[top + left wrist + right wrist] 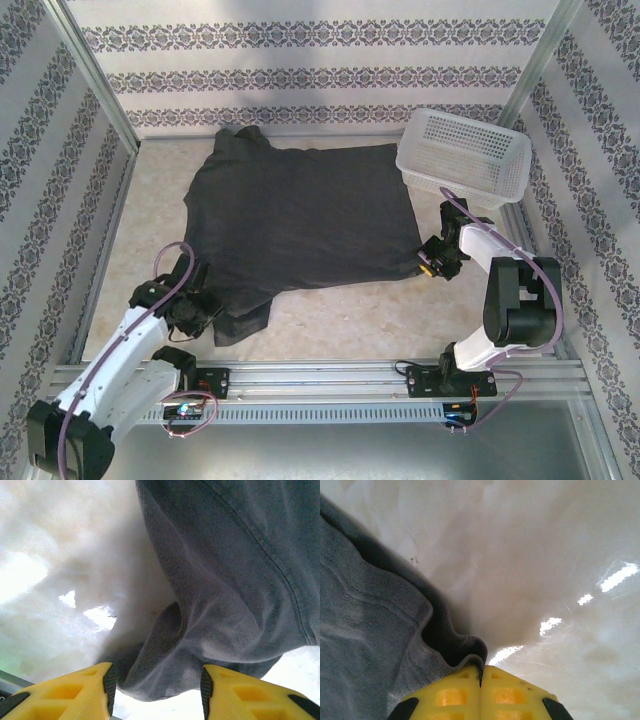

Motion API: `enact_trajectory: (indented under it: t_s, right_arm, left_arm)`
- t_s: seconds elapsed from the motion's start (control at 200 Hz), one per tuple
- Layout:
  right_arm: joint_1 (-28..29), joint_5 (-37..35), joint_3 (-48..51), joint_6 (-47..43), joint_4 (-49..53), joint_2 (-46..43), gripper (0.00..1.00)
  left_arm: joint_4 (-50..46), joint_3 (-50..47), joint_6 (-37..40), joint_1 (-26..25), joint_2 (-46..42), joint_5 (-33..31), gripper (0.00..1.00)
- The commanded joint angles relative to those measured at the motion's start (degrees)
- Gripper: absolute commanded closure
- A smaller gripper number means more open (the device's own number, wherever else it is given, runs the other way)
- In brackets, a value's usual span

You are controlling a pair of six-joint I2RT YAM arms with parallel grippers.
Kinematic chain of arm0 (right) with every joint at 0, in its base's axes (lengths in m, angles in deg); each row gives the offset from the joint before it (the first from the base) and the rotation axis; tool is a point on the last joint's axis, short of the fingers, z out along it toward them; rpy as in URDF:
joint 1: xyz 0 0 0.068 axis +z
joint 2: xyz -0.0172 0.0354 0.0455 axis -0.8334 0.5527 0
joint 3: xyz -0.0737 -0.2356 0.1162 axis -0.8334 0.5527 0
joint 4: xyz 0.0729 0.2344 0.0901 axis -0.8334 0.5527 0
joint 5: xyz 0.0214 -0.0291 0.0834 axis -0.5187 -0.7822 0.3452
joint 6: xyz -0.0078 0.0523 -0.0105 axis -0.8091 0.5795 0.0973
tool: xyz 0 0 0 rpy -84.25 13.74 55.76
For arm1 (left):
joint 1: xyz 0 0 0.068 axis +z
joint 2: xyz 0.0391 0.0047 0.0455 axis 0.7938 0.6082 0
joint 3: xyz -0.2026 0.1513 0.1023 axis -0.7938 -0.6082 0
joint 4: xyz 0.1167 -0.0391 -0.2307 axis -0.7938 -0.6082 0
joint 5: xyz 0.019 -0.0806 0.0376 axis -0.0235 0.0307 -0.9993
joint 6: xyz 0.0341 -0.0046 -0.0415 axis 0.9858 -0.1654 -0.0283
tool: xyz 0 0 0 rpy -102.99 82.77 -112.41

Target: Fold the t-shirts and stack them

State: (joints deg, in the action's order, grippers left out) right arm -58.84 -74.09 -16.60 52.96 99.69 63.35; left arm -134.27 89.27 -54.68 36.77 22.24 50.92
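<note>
Working plain charcoal t-shirt point(300, 225), mostly flat, near-left corner rumpled.
Straddles bunched fabric with left gripper point(155, 692), jaws spread; pinches right edge in right gripper point(481, 672), jaws pressed together.

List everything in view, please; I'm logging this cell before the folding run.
t-shirt: one, dark charcoal, spread over the table's middle.
basket: one, white mesh, far right corner.
table: one, pale beige, under the shirt.
walls: three, grey-patterned wallpaper, around the table.
rail: one, silver, near edge.
left arm: one, white and black, shirt's near left corner; yellow jaws open, fabric between them.
right arm: one, white and black, shirt's right edge; yellow jaws shut on the hem.
</note>
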Motion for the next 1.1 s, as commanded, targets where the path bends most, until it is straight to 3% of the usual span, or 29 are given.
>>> enact_trajectory:
  t_s: [0.0, 0.17, 0.27, 0.355, 0.455, 0.615, 0.809, 0.944, 1.099]
  right_arm:
    - [0.1, 0.65, -1.34, -0.26, 0.51, 0.62, 1.0]
    - [0.22, 0.42, -0.89, -0.24, 1.11, 0.17, 1.0]
    - [0.2, 0.43, -0.88, -0.34, 1.35, -0.08, 1.0]
    - [0.37, 0.58, -0.65, -0.38, 1.48, -0.24, 1.0]
    - [0.72, 0.63, -0.3, -0.61, 2.26, -1.06, 1.0]
    - [2.06, -2.23, 0.24, -1.13, 6.96, -5.38, 1.0]
    - [7.27, -5.3, 2.87, 2.76, 15.52, -14.68, 1.0]
    - [8.75, -4.89, 5.59, 6.14, 14.08, -17.57, 1.0]
    - [7.02, -3.69, -0.14, 5.42, 10.13, -9.96, 1.0]
  left_arm:
    - [-0.45, -2.02, -1.0, -0.77, 1.05, 1.12, 0.52]
    - [7.13, -4.48, -1.44, -2.44, 8.72, 4.83, 0.58]
    - [10.44, -6.98, -3.03, -3.21, 10.6, 5.66, 0.66]
    - [14.89, -9.2, -5.15, -3.96, 11.28, 5.68, 0.79]
    - [17.15, -9.41, -7.54, -4.84, 10.25, 4.31, 1.0]
    - [3.57, -3.42, -12.24, -10.12, 5.01, 0.26, 1.0]
    - [-10.92, 2.24, -17.81, -10.62, -1.57, -1.51, 1.0]
    - [-4.66, 4.64, -15.89, -9.38, 1.32, -4.73, 1.0]
    - [11.63, 8.95, -10.86, -3.9, 12.3, -6.59, 1.0]
